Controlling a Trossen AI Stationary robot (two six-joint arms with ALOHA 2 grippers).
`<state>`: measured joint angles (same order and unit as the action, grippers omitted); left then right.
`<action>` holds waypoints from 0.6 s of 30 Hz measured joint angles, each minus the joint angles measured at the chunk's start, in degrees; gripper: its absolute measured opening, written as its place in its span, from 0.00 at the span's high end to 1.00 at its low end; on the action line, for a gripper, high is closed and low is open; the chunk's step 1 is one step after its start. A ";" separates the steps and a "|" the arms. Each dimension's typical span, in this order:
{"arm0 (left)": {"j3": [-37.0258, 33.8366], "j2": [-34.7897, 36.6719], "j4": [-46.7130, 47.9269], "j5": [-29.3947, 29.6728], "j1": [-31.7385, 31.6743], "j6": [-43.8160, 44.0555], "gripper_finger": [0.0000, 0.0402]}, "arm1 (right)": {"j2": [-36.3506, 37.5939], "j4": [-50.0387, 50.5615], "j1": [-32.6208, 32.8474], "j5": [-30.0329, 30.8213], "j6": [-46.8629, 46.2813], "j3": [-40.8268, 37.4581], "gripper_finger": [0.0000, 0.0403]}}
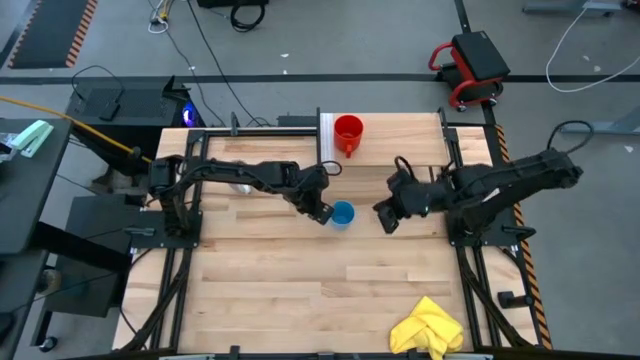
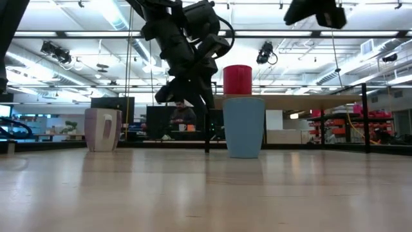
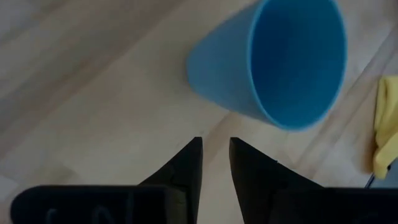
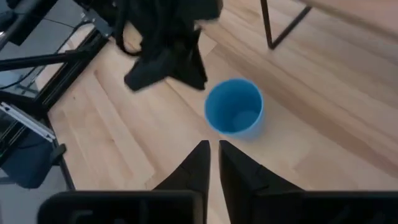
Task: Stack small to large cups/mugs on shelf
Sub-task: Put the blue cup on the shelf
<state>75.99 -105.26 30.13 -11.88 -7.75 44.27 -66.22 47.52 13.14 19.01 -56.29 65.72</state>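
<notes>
1. Pictured from above: light-blue cup (image 1: 342, 214) upright on the bench (image 1: 280, 290), near its middle, with the left gripper (image 1: 322, 211) just beside it and the right gripper (image 1: 385, 218) a little apart on the other side.
2. Red mug (image 1: 348, 132) upright on the shelf (image 1: 400, 128) at the bench's far edge, handle toward the bench's middle.
3. Opaque purple-grey mug (image 2: 103, 129) upright on the bench in the low view, well apart from the blue one; mostly hidden under the left arm from above.
4. Left gripper's fingers (image 3: 186, 163) nearly pressed together in its wrist view, a narrow gap between them, empty, tips short of the blue cup's wall (image 3: 214, 71).
5. Right gripper's fingers (image 4: 196, 163) likewise close together and empty, pointed at the blue cup's open mouth (image 4: 234, 106).
6. Blue cup likely light, rigid, smooth-walled plastic, tapering toward the base: prone to slip or tip under a sideways nudge.
7. Best hold probably across the rim, one finger inside and one outside, or around the upper wall; either gripper needing to spread first.
8. Yellow cloth (image 1: 430, 328) at the near right corner, clear of the work.
</notes>
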 joint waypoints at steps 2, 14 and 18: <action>0.00 0.01 0.64 0.00 0.61 0.00 0.78 | -0.20 -0.04 -2.13 -1.61 2.52 1.20 0.87; 0.00 0.01 7.22 -0.02 4.44 0.04 0.79 | -7.95 1.87 -10.84 -10.76 6.46 2.51 0.68; 0.00 0.01 7.45 -0.03 5.58 0.07 0.79 | -12.01 2.06 -10.91 -11.04 7.49 2.51 0.69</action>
<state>75.99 -105.25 37.58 -11.91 -2.18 44.34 -78.22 49.58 2.23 7.97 -48.80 68.23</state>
